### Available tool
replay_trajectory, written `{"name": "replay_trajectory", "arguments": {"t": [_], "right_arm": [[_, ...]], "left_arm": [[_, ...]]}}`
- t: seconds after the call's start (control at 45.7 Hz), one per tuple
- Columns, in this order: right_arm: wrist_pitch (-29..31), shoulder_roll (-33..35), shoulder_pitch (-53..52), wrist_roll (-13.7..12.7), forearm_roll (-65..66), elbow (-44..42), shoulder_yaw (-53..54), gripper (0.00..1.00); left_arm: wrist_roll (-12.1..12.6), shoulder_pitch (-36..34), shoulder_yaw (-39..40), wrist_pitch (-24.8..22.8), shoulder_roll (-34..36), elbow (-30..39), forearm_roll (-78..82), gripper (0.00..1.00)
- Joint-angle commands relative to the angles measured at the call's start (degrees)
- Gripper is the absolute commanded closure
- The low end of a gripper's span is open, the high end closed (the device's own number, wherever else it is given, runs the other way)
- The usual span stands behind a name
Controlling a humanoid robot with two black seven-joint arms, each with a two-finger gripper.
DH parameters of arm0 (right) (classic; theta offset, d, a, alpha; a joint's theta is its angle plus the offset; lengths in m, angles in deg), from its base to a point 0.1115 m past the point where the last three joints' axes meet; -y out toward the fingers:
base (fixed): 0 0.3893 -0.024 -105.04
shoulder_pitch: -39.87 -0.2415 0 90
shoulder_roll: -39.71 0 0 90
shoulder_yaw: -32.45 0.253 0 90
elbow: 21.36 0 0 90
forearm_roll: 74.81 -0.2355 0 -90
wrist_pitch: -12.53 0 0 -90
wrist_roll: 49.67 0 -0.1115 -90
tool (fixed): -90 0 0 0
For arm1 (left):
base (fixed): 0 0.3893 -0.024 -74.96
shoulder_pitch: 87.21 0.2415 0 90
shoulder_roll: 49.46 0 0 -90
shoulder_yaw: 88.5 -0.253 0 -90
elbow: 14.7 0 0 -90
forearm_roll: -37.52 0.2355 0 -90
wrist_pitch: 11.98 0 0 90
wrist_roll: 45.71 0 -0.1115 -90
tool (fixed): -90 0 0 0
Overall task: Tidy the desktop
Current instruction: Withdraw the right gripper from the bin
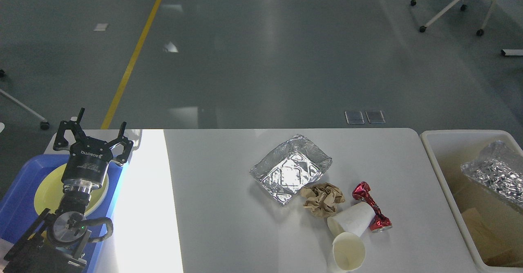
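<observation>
The white desktop (229, 232) fills the lower view. On it lie a foil tray (291, 168), a crumpled brown paper ball (322, 198), a red foil wrapper (371, 206), a paper cup on its side (352, 219) and an upright paper cup (347, 253). A second, crumpled foil tray (496, 173) is held by my right gripper at the cream bin (449, 183) at the right. My left gripper (93, 136) is open and empty above the blue tray (16, 203). My right gripper is out of view.
A yellow plate (47, 191) sits in the blue tray at the left table edge. Brown cardboard (476, 220) lies in the cream bin. A chair base (453, 3) stands on the floor beyond the table.
</observation>
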Motion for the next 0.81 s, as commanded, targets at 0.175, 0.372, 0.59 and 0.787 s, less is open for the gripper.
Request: {"name": "replay_trajectory", "arguments": {"t": [0.175, 0.372, 0.59, 0.787], "right_arm": [[-10.33, -16.86, 16.0, 0.16, -0.33, -21.19, 8.25, 1.0], [-12.26, -19.58, 17.15, 0.16, -0.33, -21.27, 8.17, 1.0], [-12.26, -20.2, 17.77, -0.01, -0.33, -21.19, 8.43, 1.0], [-13.58, -20.11, 18.03, 0.07, -0.42, -21.19, 8.34, 0.38]], "left_arm": [[0.01, 0.0, 0.0, 0.05, 0.05, 0.0, 0.0, 0.03], [0.01, 0.0, 0.0, 0.05, 0.05, 0.0, 0.0, 0.03], [0.01, 0.0, 0.0, 0.05, -0.04, 0.0, 0.0, 0.03], [0.01, 0.0, 0.0, 0.05, -0.04, 0.0, 0.0, 0.03]]}}
